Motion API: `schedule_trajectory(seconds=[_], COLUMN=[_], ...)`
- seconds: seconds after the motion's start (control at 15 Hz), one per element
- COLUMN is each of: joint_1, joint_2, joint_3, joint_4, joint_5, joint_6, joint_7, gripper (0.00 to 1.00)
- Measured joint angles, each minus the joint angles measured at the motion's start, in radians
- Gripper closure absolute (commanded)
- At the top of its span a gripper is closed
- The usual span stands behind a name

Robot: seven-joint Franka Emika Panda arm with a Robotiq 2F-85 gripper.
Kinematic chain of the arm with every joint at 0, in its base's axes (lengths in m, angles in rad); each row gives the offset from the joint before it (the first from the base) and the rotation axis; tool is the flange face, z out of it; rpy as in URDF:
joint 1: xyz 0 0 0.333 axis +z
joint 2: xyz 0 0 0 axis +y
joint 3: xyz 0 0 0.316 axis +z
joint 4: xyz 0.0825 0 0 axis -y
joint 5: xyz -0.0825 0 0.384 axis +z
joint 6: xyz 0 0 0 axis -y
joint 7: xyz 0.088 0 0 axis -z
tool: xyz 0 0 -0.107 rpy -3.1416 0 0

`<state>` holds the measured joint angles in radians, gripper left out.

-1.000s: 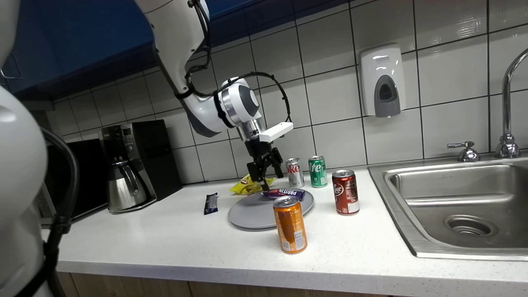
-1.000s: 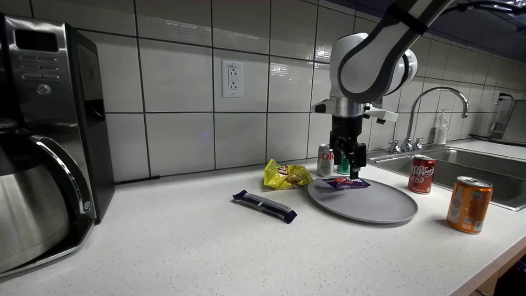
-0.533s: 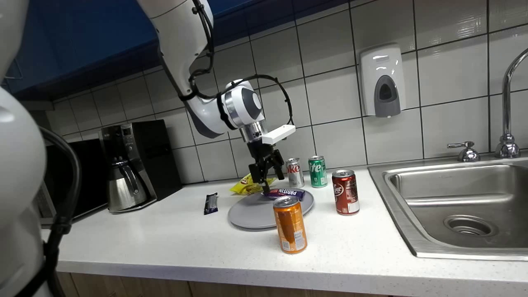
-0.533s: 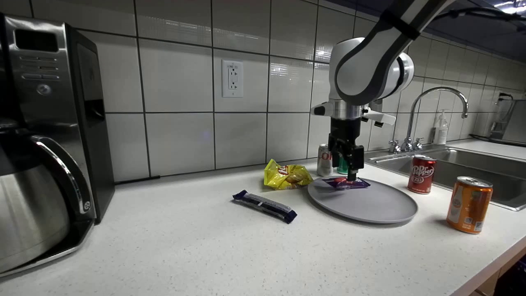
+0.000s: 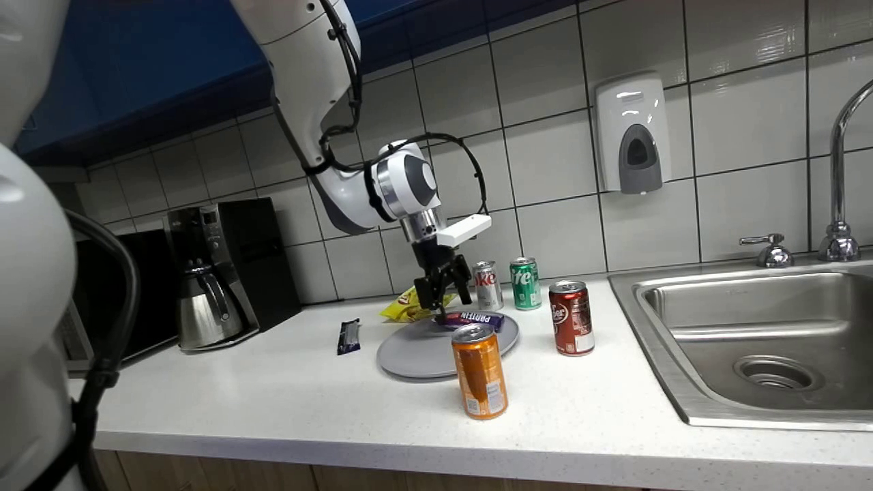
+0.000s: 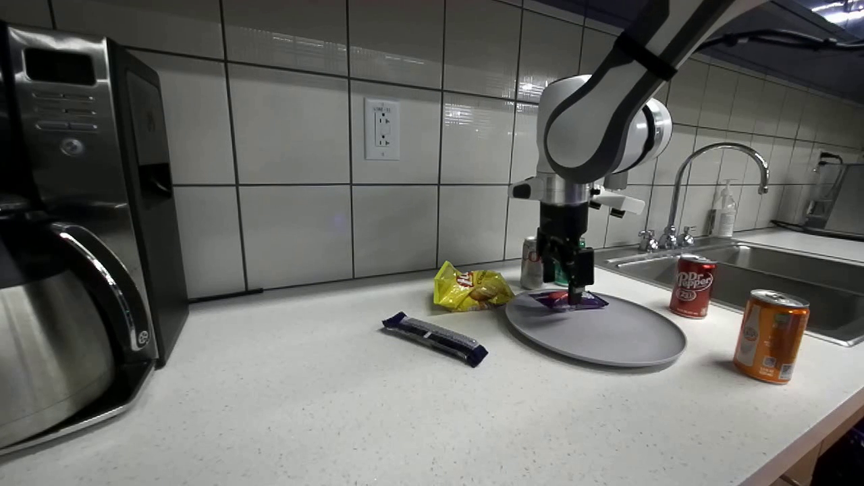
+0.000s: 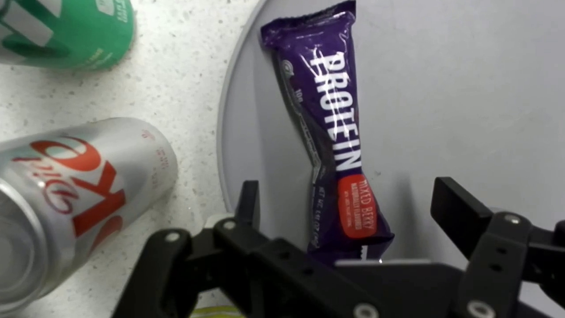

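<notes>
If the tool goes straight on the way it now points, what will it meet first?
Probably the gray plate: in the wrist view, the tool is open, its fingers on both sides of the purple protein bar. Depth is unclear, so the bar may come first.

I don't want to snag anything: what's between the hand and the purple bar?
No other object shows there: in the wrist view, the purple bar appears between the fingers of the open hand, bare plate on either side; its lower end is partly hidden.
</notes>
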<state>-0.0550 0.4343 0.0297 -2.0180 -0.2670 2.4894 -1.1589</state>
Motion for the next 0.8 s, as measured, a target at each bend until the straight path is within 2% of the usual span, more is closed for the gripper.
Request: schedule_trajectory(seconds=[0.33, 0.4, 0.47, 0.8], joint_1=[0.000, 0.000, 0.000, 0.000], joint_2=[0.025, 0.029, 0.031, 0.041], joint_3=[0.000, 0.000, 0.000, 0.000], joint_4=[0.016, 0.019, 0.022, 0.034], joint_5=[0.000, 0.001, 0.001, 0.001], joint_6=[-0.001, -0.001, -0.001, -0.001], joint_7=[0.000, 0.000, 0.000, 0.000], gripper=[0.00, 0.25, 0.26, 0.66])
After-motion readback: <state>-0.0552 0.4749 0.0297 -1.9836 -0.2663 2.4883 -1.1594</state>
